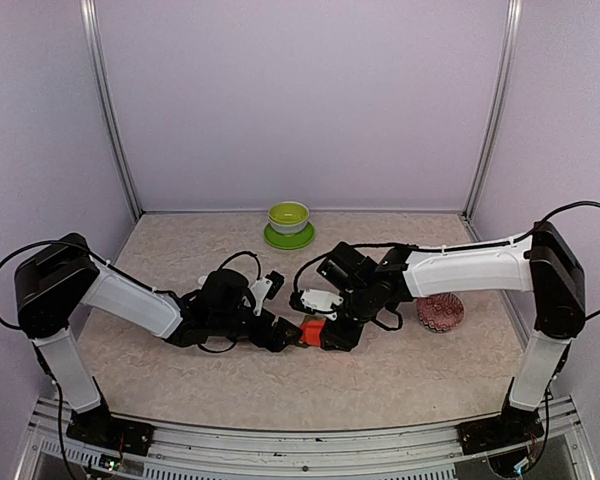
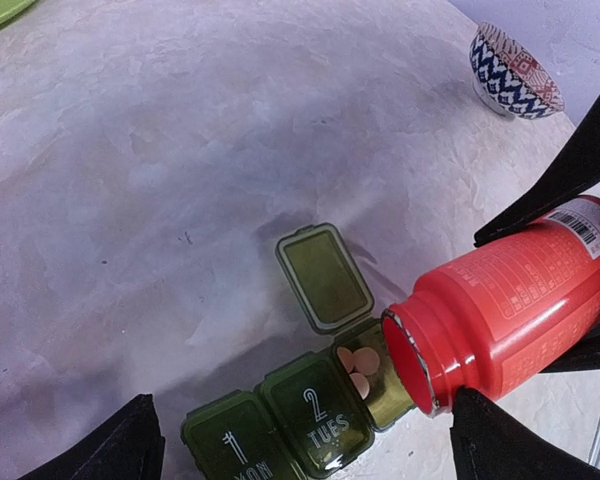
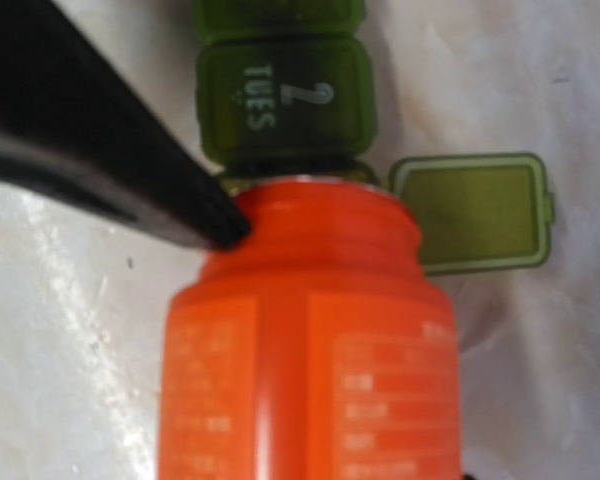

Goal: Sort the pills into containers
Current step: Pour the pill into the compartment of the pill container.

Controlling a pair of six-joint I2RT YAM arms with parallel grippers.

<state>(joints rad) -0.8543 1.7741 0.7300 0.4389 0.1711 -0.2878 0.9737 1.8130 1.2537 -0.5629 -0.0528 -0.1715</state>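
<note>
Pills (image 2: 358, 368): about three pale round ones already down in the end cell of the strip (image 2: 280, 425), just ahead of the left gripper (image 2: 303, 400) and nearer the finger on the bottle's side. Left fingers (image 2: 120, 445) spread wide, gripping nothing, one to each side of the strip. Right gripper (image 1: 330, 322) closed part-way onto the bottle (image 2: 520, 310), one finger (image 3: 110, 150) across its shoulder. Bottle tipped far over, uncapped, mouth right at the rim of that open cell; touching or only just beside it, cannot tell which. Lid (image 2: 323, 277) of the end cell thrown back, on the far side from the left fingers. Cells marked MON (image 2: 225, 445) and TUES (image 2: 315, 410) shut, contents hidden, so impossible to say whether filled or not.

Judged from this: one cell of three opened and partly served, pouring in hand. Left to do, most likely: finish the share here, right the bottle, snap this lid down, then open and fill the other two unless filled by now. No loose pills seen on the table (image 2: 180, 200) around the fingers. Inside of the bottle dark in the left wrist view, so no telling how many remain. Patterned bowl (image 2: 515, 72) well beyond the right fingers, with no visible part in the work.
</note>
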